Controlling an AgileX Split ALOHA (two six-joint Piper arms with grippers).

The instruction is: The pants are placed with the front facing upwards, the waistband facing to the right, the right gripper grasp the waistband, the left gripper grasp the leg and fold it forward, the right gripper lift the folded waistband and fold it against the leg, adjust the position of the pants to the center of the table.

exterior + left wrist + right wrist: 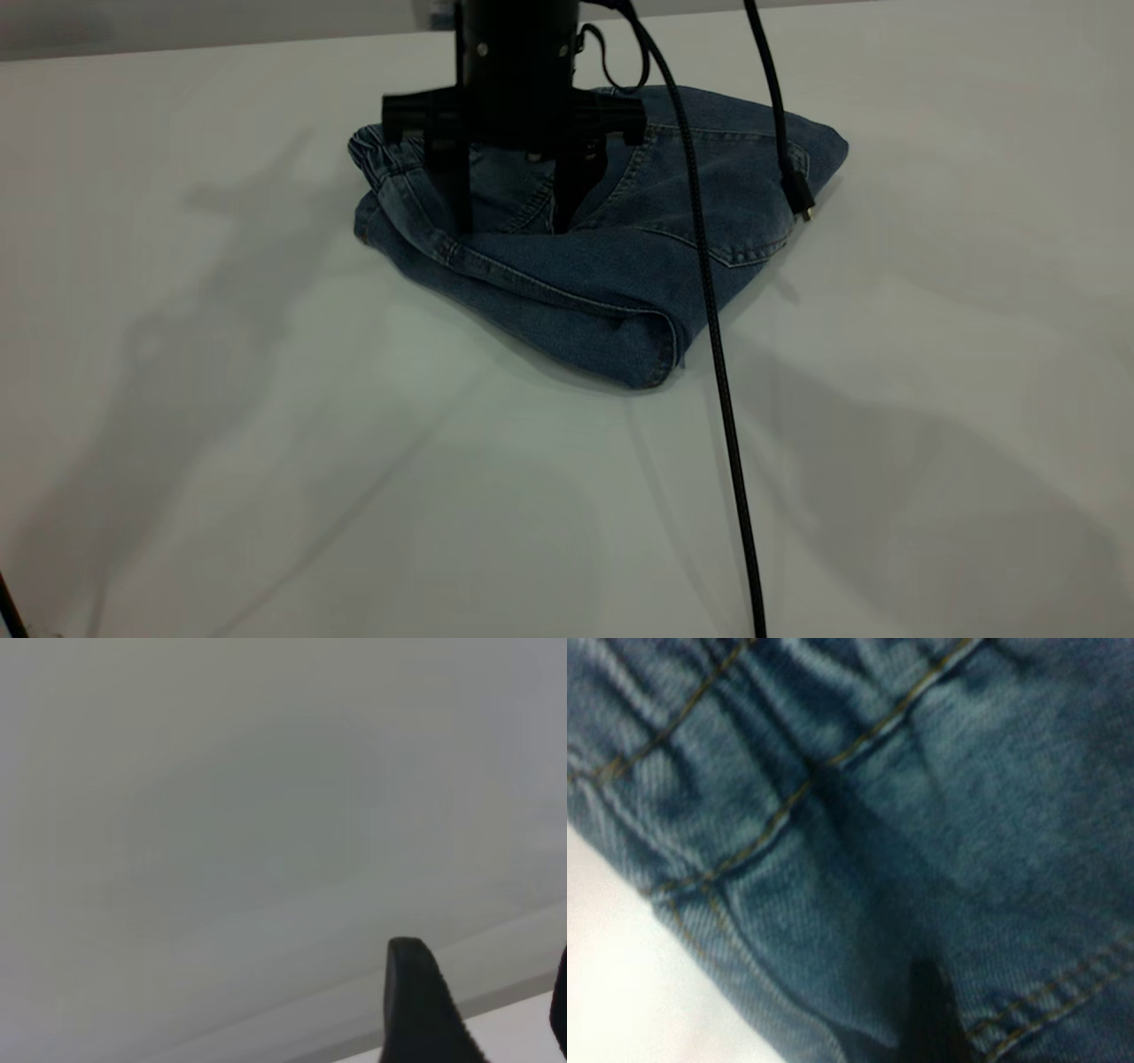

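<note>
The blue denim pants (620, 266) lie folded into a thick bundle on the white table (266, 461), back pocket up. The gathered waistband (383, 158) runs along the bundle's left end. My right gripper (512, 223) hangs straight over the bundle, its two black fingertips (462, 221) closed on a thick fold of the denim, close to the waistband. In the right wrist view, denim fills the frame, with the ruched waistband (700, 735) and one dark finger (930, 1014). My left gripper (487, 1010) is open over bare table, holding nothing; it is outside the exterior view.
A black braided cable (713, 319) hangs down across the right half of the pants to the front edge. A second cable ends in a loose plug (800, 199) above the bundle's right corner. Bare table surrounds the pants on all sides.
</note>
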